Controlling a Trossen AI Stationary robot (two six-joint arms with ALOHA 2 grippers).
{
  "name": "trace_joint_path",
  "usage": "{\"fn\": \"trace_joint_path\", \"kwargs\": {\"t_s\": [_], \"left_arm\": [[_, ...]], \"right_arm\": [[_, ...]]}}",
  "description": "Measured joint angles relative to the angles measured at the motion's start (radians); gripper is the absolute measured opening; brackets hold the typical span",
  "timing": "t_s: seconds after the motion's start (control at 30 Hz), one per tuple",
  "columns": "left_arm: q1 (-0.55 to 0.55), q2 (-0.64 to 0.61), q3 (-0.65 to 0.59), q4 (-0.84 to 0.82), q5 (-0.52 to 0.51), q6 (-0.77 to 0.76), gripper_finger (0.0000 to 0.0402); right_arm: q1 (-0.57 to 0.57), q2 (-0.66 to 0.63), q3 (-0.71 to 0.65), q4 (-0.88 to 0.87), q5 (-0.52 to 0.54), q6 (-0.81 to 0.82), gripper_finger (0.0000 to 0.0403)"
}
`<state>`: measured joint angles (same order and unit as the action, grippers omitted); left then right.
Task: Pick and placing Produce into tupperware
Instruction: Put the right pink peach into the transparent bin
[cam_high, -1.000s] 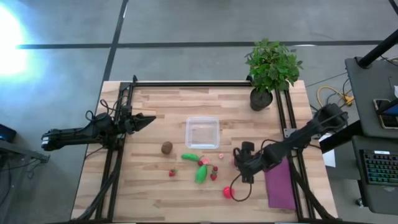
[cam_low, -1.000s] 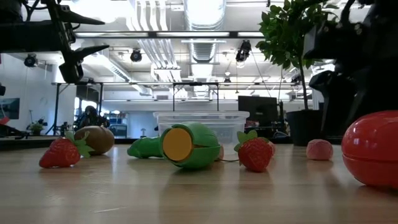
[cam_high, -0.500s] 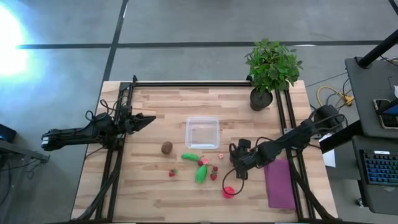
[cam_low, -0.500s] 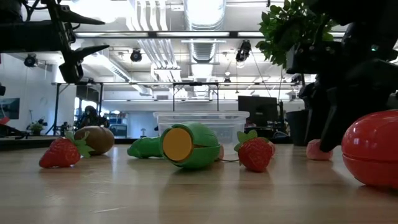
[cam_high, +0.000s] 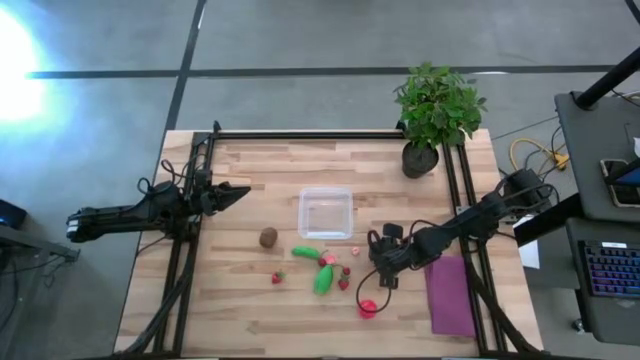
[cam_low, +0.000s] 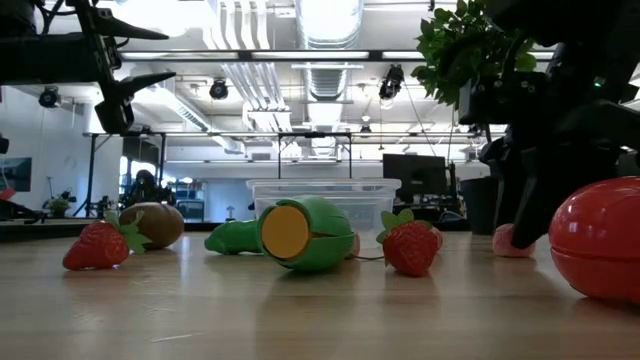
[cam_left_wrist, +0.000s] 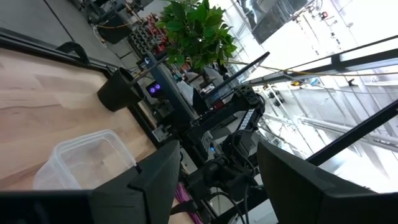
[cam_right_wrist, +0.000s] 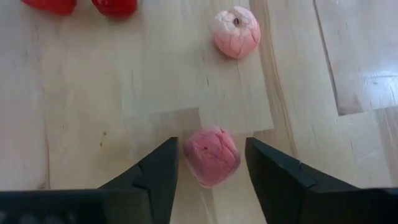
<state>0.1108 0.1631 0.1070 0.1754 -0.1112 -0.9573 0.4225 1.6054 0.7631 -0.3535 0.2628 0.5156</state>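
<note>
My right gripper (cam_high: 379, 272) (cam_right_wrist: 211, 144) is open and low over the table. Its fingers stand close on either side of a small pink-red berry (cam_right_wrist: 211, 158) (cam_low: 503, 240) that rests on the wood. A paler pink berry (cam_right_wrist: 236, 32) lies beyond it. The red-pink ball (cam_high: 367, 308) (cam_low: 598, 240) sits nearer the near edge. The kiwi (cam_high: 268, 237), two green pieces (cam_high: 307, 253) (cam_high: 323, 279) and strawberries (cam_high: 344, 283) (cam_high: 277, 277) lie near the clear tupperware (cam_high: 326, 213) (cam_left_wrist: 84, 158). My left gripper (cam_high: 235, 192) (cam_left_wrist: 217, 180) waits open above the table's left side.
A potted plant (cam_high: 437, 110) stands at the far right corner. A purple cloth (cam_high: 450, 295) lies along the right side, near my right arm. Black rails (cam_high: 190, 250) frame the table. Bare wood shows on the left and near parts.
My right gripper has moved a little left and down, until its fingers stand around the pink-red berry. Most of the move came in the first half second. No produce has shifted.
</note>
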Motion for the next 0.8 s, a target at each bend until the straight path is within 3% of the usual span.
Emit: {"fn": "trace_joint_path", "kwargs": {"t_s": [0.4,0.8], "left_arm": [[0.0,0.0,0.0,0.0,0.0,0.0,0.0201],[0.0,0.0,0.0,0.0,0.0,0.0,0.0201]], "right_arm": [[0.0,-0.007,0.0,0.0,-0.009,0.011,0.0107],[-0.012,-0.143,0.062,0.0,0.005,0.119,0.0102]]}}
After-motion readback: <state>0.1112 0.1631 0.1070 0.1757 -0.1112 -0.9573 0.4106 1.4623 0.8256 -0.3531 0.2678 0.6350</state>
